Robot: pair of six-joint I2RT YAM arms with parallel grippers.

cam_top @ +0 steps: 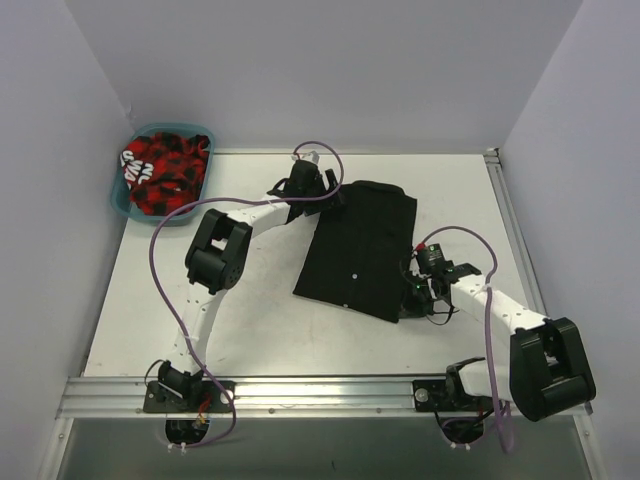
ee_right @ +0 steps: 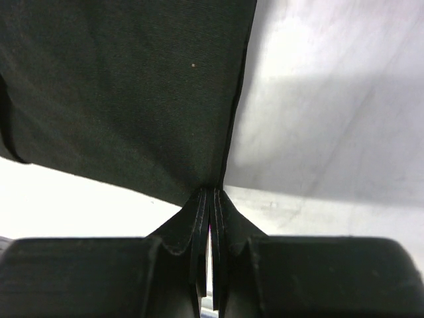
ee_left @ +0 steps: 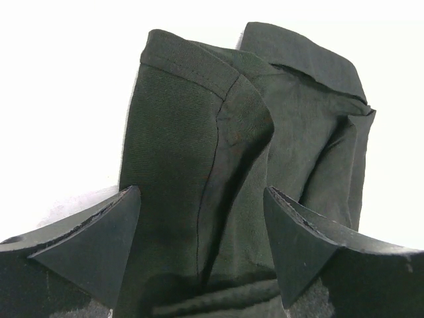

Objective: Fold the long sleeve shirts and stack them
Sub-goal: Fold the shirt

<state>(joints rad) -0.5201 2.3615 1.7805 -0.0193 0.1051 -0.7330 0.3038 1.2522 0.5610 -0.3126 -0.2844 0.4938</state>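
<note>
My right pincer [ee_right: 212, 193] was clenched on the black shirt [ee_right: 119, 86], its jaws pressed flat together with the cloth's edge running straight down into them. In the overhead view that pincer [cam_top: 416, 294] sat at the shirt's near right corner. My left pincer [ee_left: 202, 195] was released, its fingers [ee_left: 93, 242] standing wide on either side of a raised fold at the shirt's collar end, and I could not tell whether either finger touched the cloth. From above it sat at the shirt's far left corner, so the two pincers were on diagonally opposite corners. The shirt lay on the bench [cam_top: 250, 320] as a narrow folded panel, its long axis running from the far collar end to the near hem, with the hem end slanted a little leftward. A pale button [ee_right: 193, 65] showed on the panel just beyond the right pincer. I judged that the coming fold would turn on that axis. The right arm was nearer the hem and already had it, so carrying hem toward collar would fall to that arm, while the left would first have to close on the collar fold or back clear of it. A teal basket [cam_top: 118, 195] holding red-and-black cloth [cam_top: 165, 170] stood well apart from the shirt, off its far left corner.
</note>
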